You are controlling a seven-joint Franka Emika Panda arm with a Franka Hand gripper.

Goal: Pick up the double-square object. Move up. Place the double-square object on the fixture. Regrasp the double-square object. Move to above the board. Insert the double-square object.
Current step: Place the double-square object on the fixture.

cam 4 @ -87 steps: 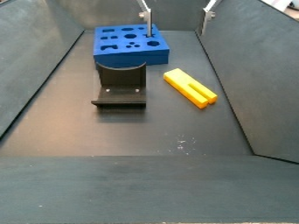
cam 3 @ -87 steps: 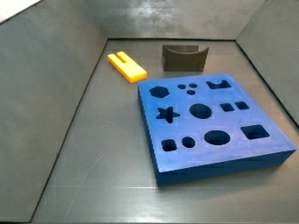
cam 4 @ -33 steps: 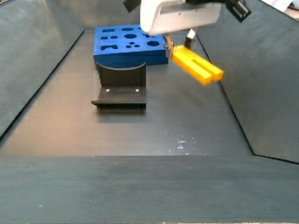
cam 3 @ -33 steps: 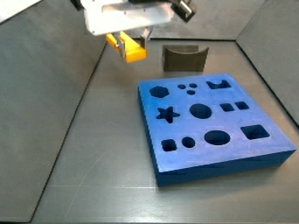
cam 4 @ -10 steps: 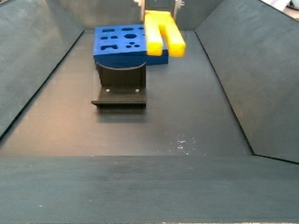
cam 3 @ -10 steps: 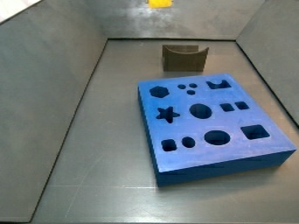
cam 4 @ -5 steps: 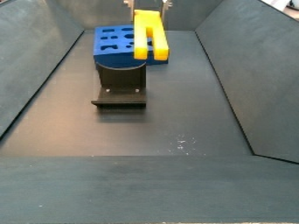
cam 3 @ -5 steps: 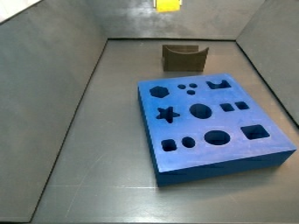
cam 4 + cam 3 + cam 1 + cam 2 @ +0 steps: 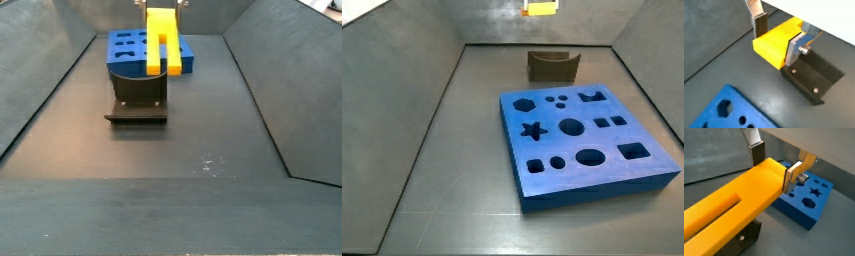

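double-square object now over fixture, gripper clamped

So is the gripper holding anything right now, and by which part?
Yes: the gripper clamps the double-square object near one end, fingers on opposite side faces, above the fixture.

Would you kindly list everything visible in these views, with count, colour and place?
double-square object: one, yellow with an orange end, held in the air above the fixture, roughly level.
fixture: one, dark L-shaped bracket on a base plate, on the floor beside the board.
board: one, blue slab with dark shaped holes, on the floor.
gripper: one, silver fingers with dark pads, shut on the double-square object, high above the fixture.
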